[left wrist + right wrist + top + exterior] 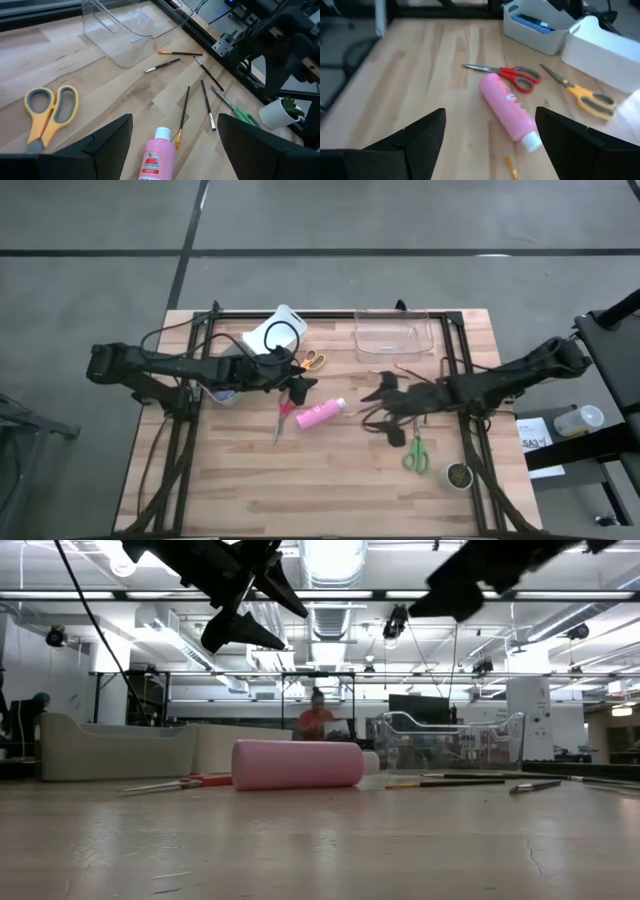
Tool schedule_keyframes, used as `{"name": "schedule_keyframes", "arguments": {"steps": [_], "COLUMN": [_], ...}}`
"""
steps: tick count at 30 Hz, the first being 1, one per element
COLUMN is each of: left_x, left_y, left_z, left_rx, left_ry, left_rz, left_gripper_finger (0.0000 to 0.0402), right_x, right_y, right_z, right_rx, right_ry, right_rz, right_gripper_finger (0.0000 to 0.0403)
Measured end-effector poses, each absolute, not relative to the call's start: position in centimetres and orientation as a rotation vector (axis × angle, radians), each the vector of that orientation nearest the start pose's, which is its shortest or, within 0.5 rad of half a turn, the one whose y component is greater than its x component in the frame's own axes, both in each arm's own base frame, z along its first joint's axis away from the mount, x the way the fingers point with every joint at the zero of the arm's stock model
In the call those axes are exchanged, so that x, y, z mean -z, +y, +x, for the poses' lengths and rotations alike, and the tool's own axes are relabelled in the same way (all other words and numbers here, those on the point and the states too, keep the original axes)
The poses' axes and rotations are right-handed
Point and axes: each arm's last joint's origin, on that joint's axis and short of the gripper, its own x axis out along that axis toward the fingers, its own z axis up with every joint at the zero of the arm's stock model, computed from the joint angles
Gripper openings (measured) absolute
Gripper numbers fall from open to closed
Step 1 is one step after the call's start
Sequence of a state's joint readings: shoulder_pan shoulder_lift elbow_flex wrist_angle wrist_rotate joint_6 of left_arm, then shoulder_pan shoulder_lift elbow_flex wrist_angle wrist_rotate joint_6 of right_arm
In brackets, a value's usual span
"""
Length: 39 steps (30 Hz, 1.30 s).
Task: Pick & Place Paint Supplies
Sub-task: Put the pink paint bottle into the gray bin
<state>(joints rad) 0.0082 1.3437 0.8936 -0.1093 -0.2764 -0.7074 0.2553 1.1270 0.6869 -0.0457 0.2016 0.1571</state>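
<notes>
Your pink bottle (320,414) lies on its side mid-desk (250,490), long axis running across the desk, white cap toward the right arm. Left gripper (297,387) and right gripper (372,408) hover either side of it, fingers released, holding nothing. Only the left wrist view shows you the scattered paintbrushes (207,98) clearly; the right wrist view shows the red scissors (512,75) touching the bottle's base.

Showing pale matt wood-plank table (330,480); smooth pink plastic bottle (507,107); clear glossy plastic tray (117,30); shining metal scissor blades (480,68).
</notes>
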Motion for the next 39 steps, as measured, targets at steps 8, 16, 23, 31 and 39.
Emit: {"name": "schedule_keyframes", "arguments": {"steps": [8, 16, 23, 31, 39], "left_x": [-25.7, -25.7, -25.7, -25.7, -25.7], "left_y": [1.0, 1.0, 1.0, 1.0, 1.0], "left_z": [28.8, 28.8, 28.8, 28.8, 28.8], "left_rx": [-0.460, -0.459, -0.459, -0.459, -0.459], "left_ry": [0.433, 0.434, 0.434, 0.434, 0.434], "left_rz": [-0.609, -0.609, -0.609, -0.609, -0.609], "left_gripper_finger": [0.0303, 0.0303, 0.0303, 0.0303, 0.0303], "right_x": [-22.2, -20.3, -19.7, -19.1, -18.7], "right_y": [4.8, 3.7, 3.4, 3.4, 3.5], "right_z": [18.3, 15.0, 14.1, 14.4, 14.6], "right_rx": [-0.035, -0.002, -0.002, 0.029, 0.034], "right_ry": [0.284, 0.144, 0.058, 0.093, 0.128], "right_rz": [0.070, 0.182, 0.238, 0.224, 0.213], "right_gripper_finger": [0.0306, 0.0306, 0.0306, 0.0306, 0.0306]}}
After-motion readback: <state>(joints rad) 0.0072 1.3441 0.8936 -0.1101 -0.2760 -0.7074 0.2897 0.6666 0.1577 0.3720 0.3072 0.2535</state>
